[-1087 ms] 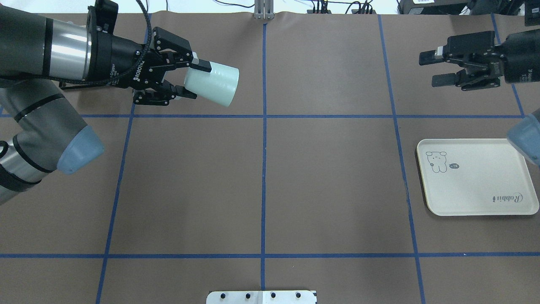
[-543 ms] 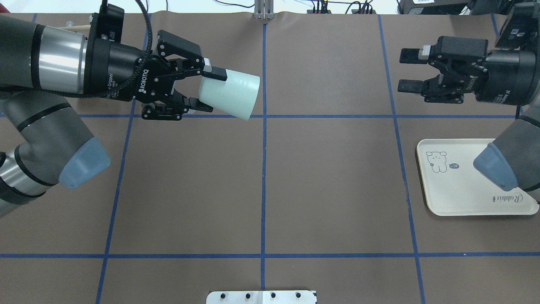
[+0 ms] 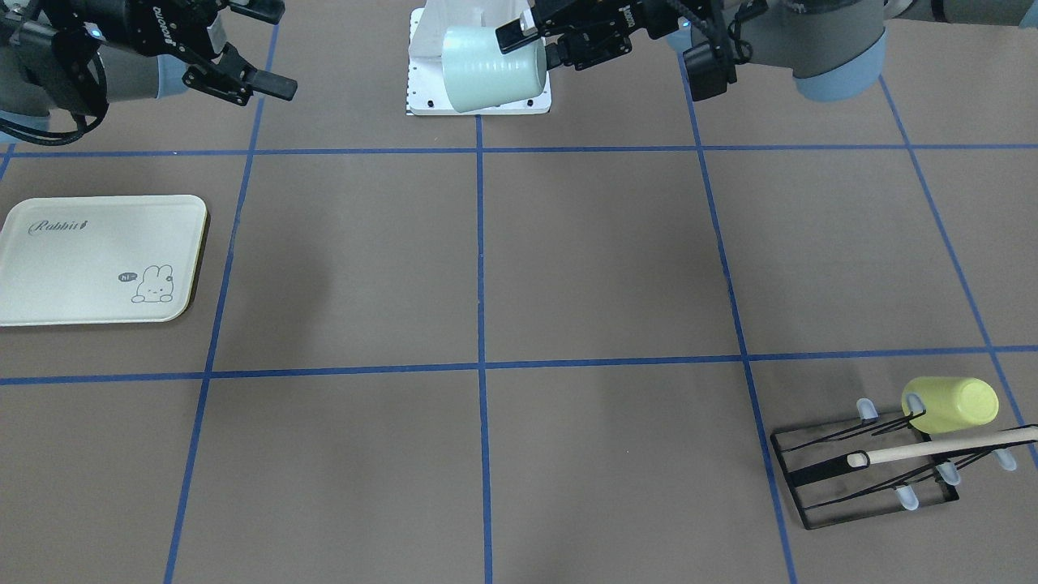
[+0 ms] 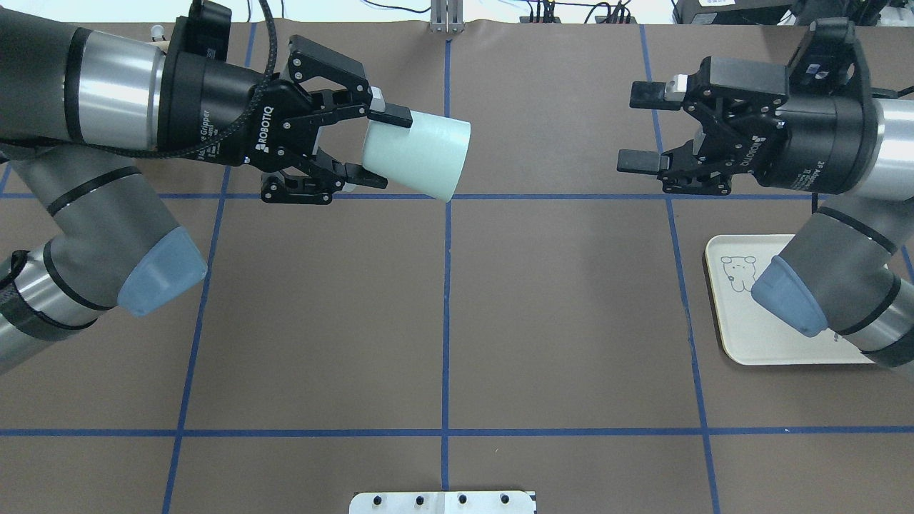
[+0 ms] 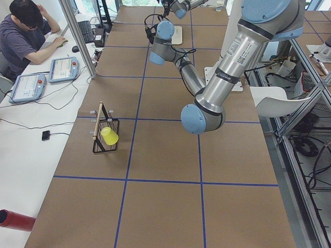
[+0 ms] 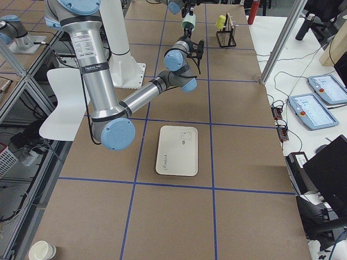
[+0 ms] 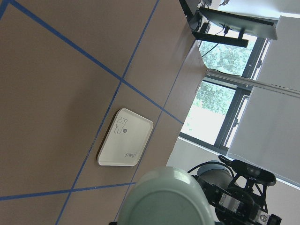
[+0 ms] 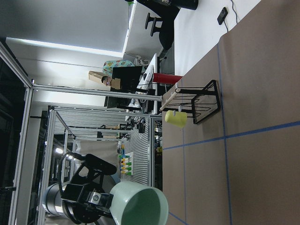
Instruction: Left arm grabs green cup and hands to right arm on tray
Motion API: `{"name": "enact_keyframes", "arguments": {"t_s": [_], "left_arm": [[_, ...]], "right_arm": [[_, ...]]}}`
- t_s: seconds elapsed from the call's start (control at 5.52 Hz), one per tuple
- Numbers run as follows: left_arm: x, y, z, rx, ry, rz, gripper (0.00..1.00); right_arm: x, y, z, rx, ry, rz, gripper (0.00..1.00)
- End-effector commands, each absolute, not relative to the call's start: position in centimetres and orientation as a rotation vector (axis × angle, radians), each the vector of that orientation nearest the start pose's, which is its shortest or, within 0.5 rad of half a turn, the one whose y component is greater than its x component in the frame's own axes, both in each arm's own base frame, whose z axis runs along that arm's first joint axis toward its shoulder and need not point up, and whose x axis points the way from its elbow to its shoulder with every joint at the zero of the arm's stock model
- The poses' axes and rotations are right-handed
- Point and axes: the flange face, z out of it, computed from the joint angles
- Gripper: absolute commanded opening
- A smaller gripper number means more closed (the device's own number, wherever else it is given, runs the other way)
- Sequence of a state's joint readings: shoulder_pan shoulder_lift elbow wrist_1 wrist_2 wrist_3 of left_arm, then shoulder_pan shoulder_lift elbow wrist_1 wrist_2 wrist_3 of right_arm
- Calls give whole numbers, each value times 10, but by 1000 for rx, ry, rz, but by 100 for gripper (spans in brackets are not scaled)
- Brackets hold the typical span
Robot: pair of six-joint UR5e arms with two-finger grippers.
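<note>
My left gripper [image 4: 386,148] is shut on the pale mint-green cup [image 4: 421,157] and holds it sideways in the air, its mouth turned to the right, near the table's centre line at the far side. The cup also shows in the front view [image 3: 495,69], its base in the left wrist view [image 7: 164,197] and its open mouth in the right wrist view [image 8: 140,206]. My right gripper [image 4: 635,127] is open and empty, faces the cup and stands well apart from it. The cream tray [image 4: 742,335] lies flat at the right, partly under my right arm.
A black wire rack [image 3: 868,470] at the far left holds a yellow-green cup [image 3: 949,404] and a wooden stick. A white mounting plate [image 4: 443,502] sits at the near edge. An operator [image 5: 26,36] sits at a side desk.
My left arm has carried the green cup to the right, toward the centre line. My right arm has moved left toward it, gripper still open, and now covers part of the tray.
</note>
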State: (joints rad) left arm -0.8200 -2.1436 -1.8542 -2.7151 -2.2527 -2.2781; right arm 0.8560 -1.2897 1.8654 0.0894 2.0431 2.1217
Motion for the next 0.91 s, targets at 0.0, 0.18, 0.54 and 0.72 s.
{"name": "enact_keyframes", "arguments": {"t_s": [0.0, 0.18, 0.54, 0.72], "left_arm": [[299, -424, 99, -337, 1890, -357, 7], [300, -423, 98, -340, 1890, -353, 7], [307, -415, 94, -357, 1894, -330, 7], [308, -410, 88, -361, 1905, -311, 7]], "right_arm": [[-251, -382, 217, 44, -2275, 266, 99], [-258, -378, 206, 44, -2314, 265, 99], [-274, -375, 191, 42, -2375, 315, 99], [-277, -375, 189, 39, -2379, 314, 99]]}}
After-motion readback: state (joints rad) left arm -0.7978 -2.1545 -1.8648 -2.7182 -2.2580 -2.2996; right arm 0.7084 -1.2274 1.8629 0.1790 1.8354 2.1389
